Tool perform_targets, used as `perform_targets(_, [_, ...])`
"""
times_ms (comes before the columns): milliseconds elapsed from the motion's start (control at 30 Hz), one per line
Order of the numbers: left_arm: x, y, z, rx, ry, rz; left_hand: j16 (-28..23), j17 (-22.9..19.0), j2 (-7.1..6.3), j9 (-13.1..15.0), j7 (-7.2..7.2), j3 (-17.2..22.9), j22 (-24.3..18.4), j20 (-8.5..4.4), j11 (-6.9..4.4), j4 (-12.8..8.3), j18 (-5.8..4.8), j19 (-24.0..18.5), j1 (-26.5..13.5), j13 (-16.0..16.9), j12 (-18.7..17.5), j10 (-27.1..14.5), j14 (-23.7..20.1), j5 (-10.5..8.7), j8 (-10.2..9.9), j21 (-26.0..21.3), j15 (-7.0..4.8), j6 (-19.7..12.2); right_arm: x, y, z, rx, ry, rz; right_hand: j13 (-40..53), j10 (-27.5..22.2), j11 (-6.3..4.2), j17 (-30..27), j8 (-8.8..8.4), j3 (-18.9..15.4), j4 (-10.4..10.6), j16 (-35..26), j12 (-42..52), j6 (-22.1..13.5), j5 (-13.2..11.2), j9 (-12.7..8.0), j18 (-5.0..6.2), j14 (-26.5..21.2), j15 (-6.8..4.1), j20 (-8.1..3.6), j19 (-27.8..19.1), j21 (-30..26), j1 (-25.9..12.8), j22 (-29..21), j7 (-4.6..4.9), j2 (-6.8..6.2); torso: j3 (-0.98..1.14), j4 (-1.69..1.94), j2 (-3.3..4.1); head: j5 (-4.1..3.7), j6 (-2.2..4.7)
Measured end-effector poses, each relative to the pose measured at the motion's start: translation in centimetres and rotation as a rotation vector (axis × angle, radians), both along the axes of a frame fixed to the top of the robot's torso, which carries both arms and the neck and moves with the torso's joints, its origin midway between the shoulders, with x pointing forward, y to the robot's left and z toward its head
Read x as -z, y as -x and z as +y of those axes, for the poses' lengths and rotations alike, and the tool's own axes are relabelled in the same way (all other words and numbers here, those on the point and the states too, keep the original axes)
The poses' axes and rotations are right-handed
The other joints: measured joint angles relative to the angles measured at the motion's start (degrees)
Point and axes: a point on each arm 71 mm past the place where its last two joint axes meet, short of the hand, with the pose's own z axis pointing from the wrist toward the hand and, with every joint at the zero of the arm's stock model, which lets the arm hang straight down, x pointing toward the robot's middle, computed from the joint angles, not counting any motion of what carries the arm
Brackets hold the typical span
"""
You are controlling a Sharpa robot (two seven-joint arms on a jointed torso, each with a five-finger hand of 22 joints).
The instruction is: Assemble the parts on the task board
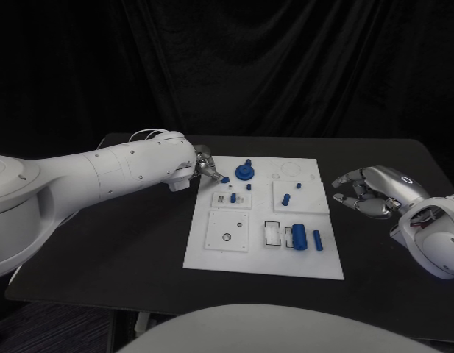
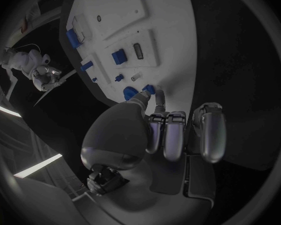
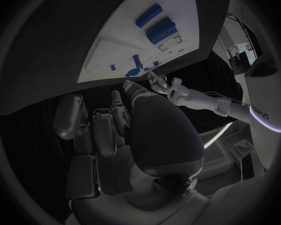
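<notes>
The white task board (image 1: 258, 261) lies in the middle of the black table. My left hand (image 1: 205, 168) hovers over the board's far left corner and pinches a small blue part (image 2: 148, 89) between thumb and finger. Just beside it a round blue knob (image 1: 246, 173) stands on the board. Two blue cylinders (image 1: 300, 237) lie side by side near the board's front right. Small blue pegs (image 1: 233, 197) stand in the middle plates. My right hand (image 1: 370, 193) hangs off the board's right edge, fingers loosely curved and apart, holding nothing.
Bare black table (image 1: 131, 243) lies to the left, and more of it in front of the board. A square plate with a dark ring hole (image 1: 228, 236) sits at the board's front left. White ring outlines (image 1: 291, 170) mark the far right corner.
</notes>
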Motion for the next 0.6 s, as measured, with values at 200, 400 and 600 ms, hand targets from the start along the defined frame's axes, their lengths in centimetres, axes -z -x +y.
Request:
perform_targets(200, [-1.0, 0.7, 0.7, 0.043, 0.094, -0.141, 0.00, 0.00, -1.33, -2.34, 1.45, 2.25, 0.00, 0.86, 1.36, -2.24, 0.00, -0.22, 3.17, 0.01, 0.00, 0.10, 0.22, 0.26, -2.90, -2.69, 1.24, -2.90, -0.1, 0.2, -0.4, 0.007, 0.001, 0.001, 0.00, 0.00, 0.00, 0.00, 0.00, 0.00, 0.00, 0.00, 0.00, 0.00, 0.00, 0.00, 0.00, 0.00, 0.00, 0.00, 0.00, 0.00, 0.00, 0.00, 0.00, 0.00, -0.01, -0.02, 0.00, -0.26, 0.00])
perform_targets(400, [-2.2, 1.1, 0.8, 0.153, 0.105, -0.327, 0.00, 0.00, -4.08, -10.17, 3.62, 4.82, 0.00, 2.45, 2.87, -4.82, -0.01, 0.08, 7.66, 0.00, 0.00, -0.01, 0.11, -6.01, -8.43, -0.19, 2.57, -5.06, -0.1, 0.2, -0.6, 0.010, 0.002, 0.001, 0.00, 0.00, 0.00, 0.00, 0.00, 0.00, 0.00, 0.00, 0.00, 0.00, 0.00, -0.06, 0.00, 0.00, 0.00, 0.00, 0.00, 0.00, 0.00, 0.00, 0.00, 0.00, -0.01, -0.03, -0.02, -0.15, 0.00])
perform_targets(600, [-2.3, 1.3, 0.0, 0.271, 0.062, -0.427, 0.00, 0.00, -5.39, -19.42, 4.44, 5.28, 0.00, 2.68, 3.27, -5.28, -0.01, 0.21, 8.97, 0.00, 0.00, -0.01, 0.21, -6.04, -14.19, 1.66, 2.88, -7.10, -0.1, 0.1, -0.3, 0.006, 0.001, 0.000, 0.01, 0.00, 0.00, 0.00, 0.00, 0.00, 0.00, 0.00, 0.00, 0.00, -0.01, -0.05, 0.00, 0.00, 0.00, 0.00, 0.00, 0.00, 0.24, 0.00, 0.00, -0.24, -0.01, 0.04, -0.03, -0.13, 0.00])
